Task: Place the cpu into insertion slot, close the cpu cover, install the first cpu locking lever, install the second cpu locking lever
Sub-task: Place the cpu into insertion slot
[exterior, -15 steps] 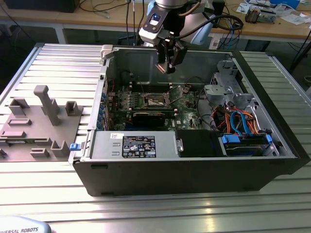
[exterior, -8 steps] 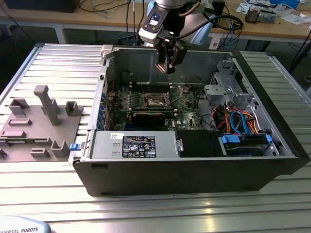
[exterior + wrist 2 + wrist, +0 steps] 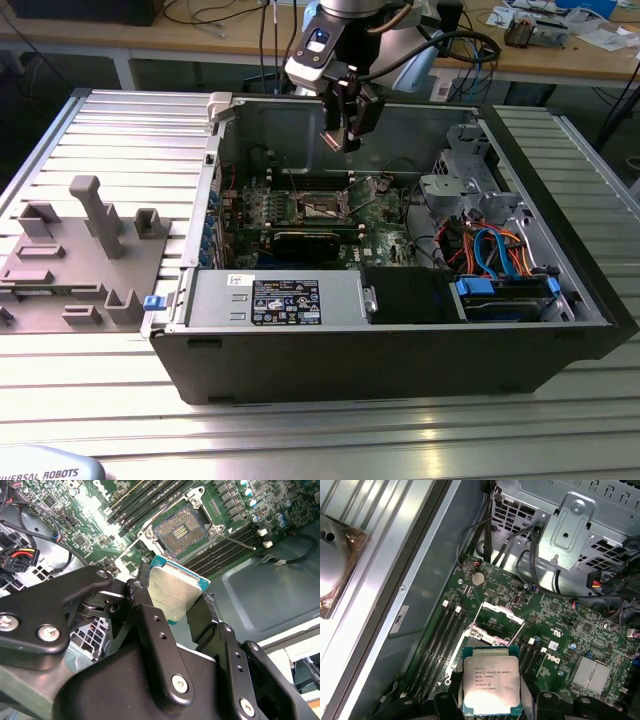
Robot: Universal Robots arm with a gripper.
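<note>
A ribbed aluminium table [image 3: 110, 130] filled the exterior view, with wooden benches and loose cables behind it. An open dark computer case [image 3: 400, 350] lay on its side on the table, interior facing up. Right beside the case, toward the exterior view's left, a grey moulded fixture [image 3: 80, 250] sat on the table.

Inside the case, a power supply [image 3: 285, 300] ran along the near wall, and a silver drive cage [image 3: 465, 170] with blue and orange cables [image 3: 495, 250] occupied the exterior view's right. The green motherboard [image 3: 300, 215] lay flat on the case floor.

The robot arm [image 3: 350, 30] reached down from above the far wall of the case. Its black gripper [image 3: 347, 140] hung over the motherboard, clear of it.

In the first wrist view, the cpu cover [image 3: 501, 614] appeared raised off the socket, its silver frame standing open. The insertion slot [image 3: 181, 532] lay bare between the long black memory slots, its dark, gold-flecked contact field showing in the second wrist view.

The gripper's two black fingers [image 3: 150, 615] were narrowed onto opposite edges of the cpu [image 3: 491, 685], pinching it between them. The chip's silver metal top faced the first wrist camera. The cpu hung in the air above the motherboard, near the insertion slot but apart from it, not yet seated.
</note>
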